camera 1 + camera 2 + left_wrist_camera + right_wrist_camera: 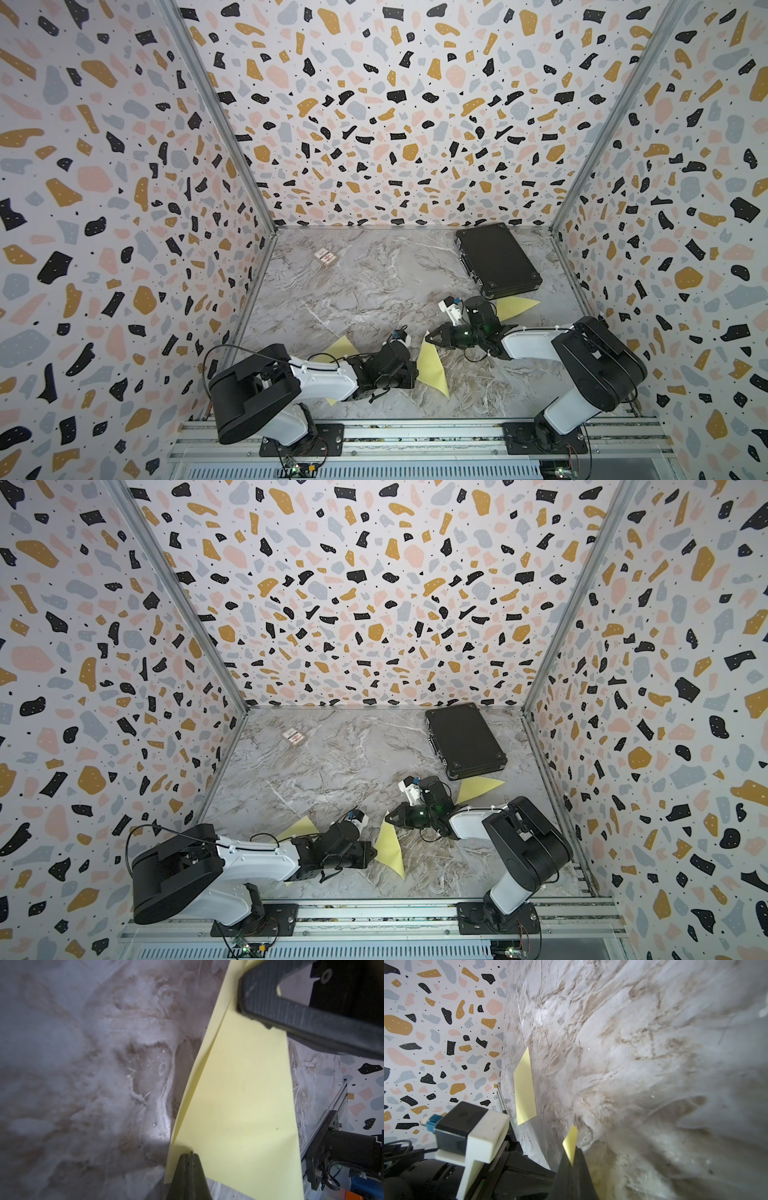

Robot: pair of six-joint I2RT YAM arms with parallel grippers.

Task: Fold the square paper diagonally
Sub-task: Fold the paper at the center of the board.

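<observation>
Left jaws clenched, seemingly on edge of folded yellow paper [239, 1105] | right jaws pinch its corner | risk: opposed pulls tear it; misaligned layers crease off-diagonal

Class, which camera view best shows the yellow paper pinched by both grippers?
The left wrist view: the yellow paper is large in it, two overlapping layers visible. In both top views the paper is small and foreshortened. The right wrist view shows only a corner in the shut right gripper.
</observation>
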